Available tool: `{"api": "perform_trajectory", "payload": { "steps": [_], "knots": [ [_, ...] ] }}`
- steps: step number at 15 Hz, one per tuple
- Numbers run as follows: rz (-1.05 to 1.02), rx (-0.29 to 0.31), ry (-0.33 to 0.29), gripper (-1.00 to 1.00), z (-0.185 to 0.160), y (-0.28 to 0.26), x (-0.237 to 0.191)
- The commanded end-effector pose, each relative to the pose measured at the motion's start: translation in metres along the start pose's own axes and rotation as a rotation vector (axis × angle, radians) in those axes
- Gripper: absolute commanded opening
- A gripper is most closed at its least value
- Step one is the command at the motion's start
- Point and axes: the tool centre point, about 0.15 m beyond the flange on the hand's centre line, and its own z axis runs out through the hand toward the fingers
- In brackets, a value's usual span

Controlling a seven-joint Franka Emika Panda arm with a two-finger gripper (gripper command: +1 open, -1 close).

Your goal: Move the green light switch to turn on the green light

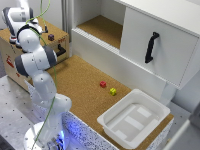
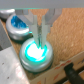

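Observation:
In the wrist view the green light switch (image 2: 36, 51) is a round button with a grey rim, and its centre glows bright green. My gripper (image 2: 39, 41) stands right over it, jaws drawn together, with the fingertips (image 2: 36, 35) touching the glowing top. Two grey-rimmed buttons (image 2: 20, 23) (image 2: 7, 12) lie beyond it on the same wooden box (image 2: 62, 37). In the exterior view the arm (image 1: 35, 60) bends over the wooden box (image 1: 10, 55) at the exterior view's left and hides the gripper tips and the green light switch. A small dark purple block (image 1: 51, 37) sits on the box top.
A black handle (image 1: 61, 50) sticks out of the box side. On the cork table lie a red block (image 1: 103, 84) and a yellow block (image 1: 113, 91). A white bin (image 1: 134, 117) stands at the front right. A white cabinet with a black door handle (image 1: 151, 47) lies behind.

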Motion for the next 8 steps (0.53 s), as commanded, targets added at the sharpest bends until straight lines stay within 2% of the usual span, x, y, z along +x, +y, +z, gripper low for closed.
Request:
{"api": "perform_trajectory", "payload": {
  "steps": [1,3,5,8],
  "knots": [
    [-0.022,-0.184,0.037,1.0,-0.1,-0.01,0.011],
    [-0.033,-0.147,0.03,1.0,-0.093,-0.004,0.017],
    [-0.039,-0.083,0.029,1.0,-0.082,0.002,0.023],
    [-0.06,-0.066,0.018,1.0,-0.075,0.011,0.035]
  ]
}}
